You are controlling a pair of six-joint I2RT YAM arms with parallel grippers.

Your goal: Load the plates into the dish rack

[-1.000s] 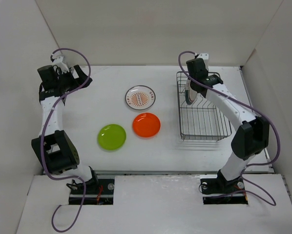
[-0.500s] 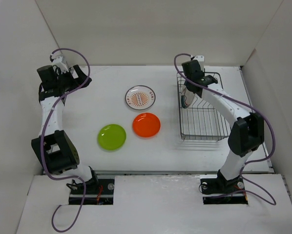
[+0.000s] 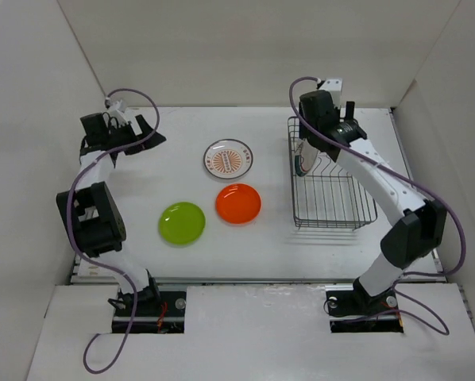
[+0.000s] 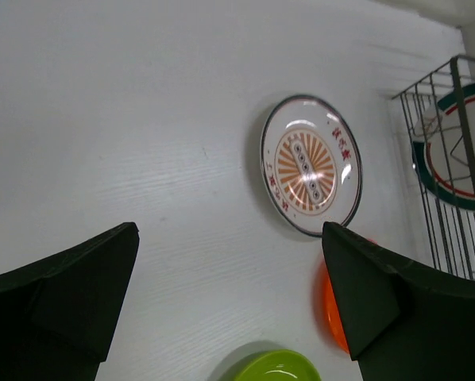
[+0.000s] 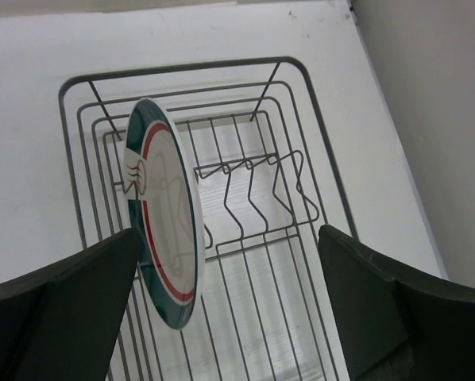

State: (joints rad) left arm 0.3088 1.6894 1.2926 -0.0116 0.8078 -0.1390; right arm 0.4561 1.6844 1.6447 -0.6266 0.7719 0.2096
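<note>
The dish rack (image 3: 333, 194) stands at the right of the table. The white plate with the dark green rim (image 5: 162, 214) stands on edge in the rack's left end (image 3: 304, 155). My right gripper (image 5: 229, 234) hovers open above the rack, nothing between its fingers, the plate's edge near its left finger. Flat on the table lie the sunburst plate (image 3: 228, 158), the orange plate (image 3: 238, 203) and the lime green plate (image 3: 182, 223). My left gripper (image 4: 229, 234) is open at the far left, pointing toward the sunburst plate (image 4: 310, 165).
White walls enclose the table on three sides. The rack's upright prongs (image 5: 253, 194) are unoccupied to the right of the standing plate. In the left wrist view the rack (image 4: 440, 159) shows at the right edge.
My right gripper has opened and let go of the green-rimmed plate, which stays standing in the rack. My left arm has swung its gripper right, toward the table's middle.
</note>
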